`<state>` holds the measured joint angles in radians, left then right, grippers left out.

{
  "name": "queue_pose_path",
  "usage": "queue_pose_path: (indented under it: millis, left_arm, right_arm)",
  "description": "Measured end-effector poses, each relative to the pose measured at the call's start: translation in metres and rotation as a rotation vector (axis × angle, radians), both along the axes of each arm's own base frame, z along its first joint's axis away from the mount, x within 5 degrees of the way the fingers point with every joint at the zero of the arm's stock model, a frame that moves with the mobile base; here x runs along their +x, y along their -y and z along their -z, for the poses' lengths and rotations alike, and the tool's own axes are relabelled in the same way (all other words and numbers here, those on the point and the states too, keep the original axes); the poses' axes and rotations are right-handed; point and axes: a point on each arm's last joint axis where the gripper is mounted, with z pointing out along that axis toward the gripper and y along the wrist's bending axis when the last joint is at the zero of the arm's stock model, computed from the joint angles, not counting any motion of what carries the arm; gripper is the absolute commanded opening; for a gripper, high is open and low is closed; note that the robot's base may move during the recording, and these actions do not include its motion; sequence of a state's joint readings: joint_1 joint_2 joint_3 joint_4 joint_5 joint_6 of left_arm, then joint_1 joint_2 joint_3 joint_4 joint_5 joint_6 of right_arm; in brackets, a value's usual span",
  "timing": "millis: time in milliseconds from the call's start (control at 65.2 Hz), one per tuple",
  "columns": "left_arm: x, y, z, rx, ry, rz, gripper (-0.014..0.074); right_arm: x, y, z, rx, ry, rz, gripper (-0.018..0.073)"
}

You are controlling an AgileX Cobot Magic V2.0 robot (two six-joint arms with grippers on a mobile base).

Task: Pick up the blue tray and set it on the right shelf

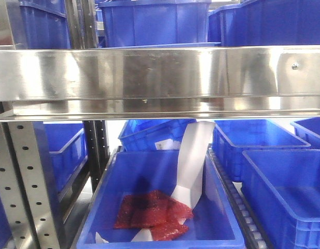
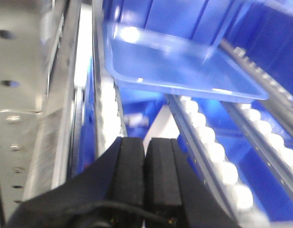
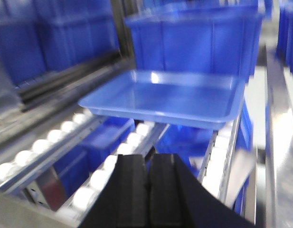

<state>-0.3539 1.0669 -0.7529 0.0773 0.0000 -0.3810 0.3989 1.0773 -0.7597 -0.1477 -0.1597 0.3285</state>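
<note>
The blue tray (image 2: 184,66) is shallow, glossy and light blue. It rests on white roller tracks in front of a deep blue bin. It also shows in the right wrist view (image 3: 174,97). My left gripper (image 2: 146,142) is shut and empty, below and short of the tray's near edge. My right gripper (image 3: 148,161) is shut and empty, also short of the tray's front rim. The steel shelf's broad shiny front lip (image 1: 160,72) spans the front view. Neither gripper shows in that view.
Deep blue bins (image 3: 198,42) stand behind and beside the tray. Roller tracks (image 2: 212,147) run under it. A perforated steel upright (image 1: 25,176) stands at left. Below the lip, a blue bin (image 1: 149,171) holds red packets (image 1: 152,215) and a white scoop (image 1: 193,155).
</note>
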Motion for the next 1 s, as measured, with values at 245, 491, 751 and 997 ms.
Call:
queue_pose_path:
  millis: [245, 491, 751, 997]
  left_arm:
    - [-0.087, -0.032, 0.006, -0.028, 0.157, 0.003, -0.0039]
    - [-0.154, -0.06, 0.02, -0.025, 0.153, -0.029, -0.0039]
    - [-0.189, -0.074, 0.02, -0.063, 0.246, -0.04, -0.0039]
    - [-0.189, -0.074, 0.021, -0.062, 0.242, -0.04, -0.0039]
  right_arm:
    - [-0.076, 0.032, 0.016, 0.038, 0.102, -0.003, 0.0055]
    - [-0.131, 0.057, 0.022, 0.061, 0.163, 0.02, 0.0055]
    - [-0.153, 0.067, 0.02, 0.089, 0.227, 0.027, 0.0055]
    - [-0.153, 0.067, 0.02, 0.089, 0.227, 0.027, 0.0055]
